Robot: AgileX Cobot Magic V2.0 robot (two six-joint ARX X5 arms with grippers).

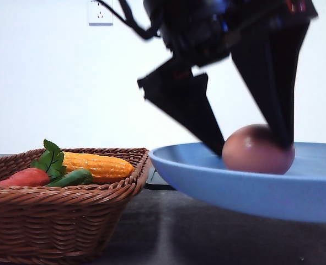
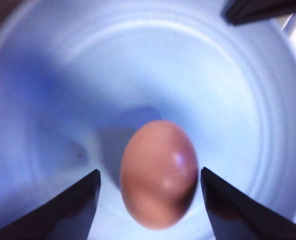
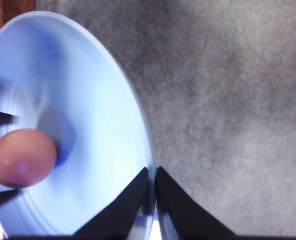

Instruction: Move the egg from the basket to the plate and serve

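We see 1 yellow corn cob (image 1: 98, 165) lying lengthwise, with 1 orange-red carrot (image 1: 22, 178) in front of it to the left and a green pod-like vegetable (image 1: 71, 178) between the 2, touching both. A sprig of green leaves (image 1: 49, 158) stands up beside the cob's blunt end. Behind them rises a plain white wall with 1 white socket (image 1: 100, 12) high up, and below lies a dark grey mottled tabletop (image 3: 228, 90).

I count one pinkish-brown oval egg (image 1: 258, 150), one light-blue round plate (image 1: 245, 193), one brown wicker basket (image 1: 58, 221) — holding one yellow corn cob (image 1: 96, 165), one orange-red carrot (image 1: 23, 178).
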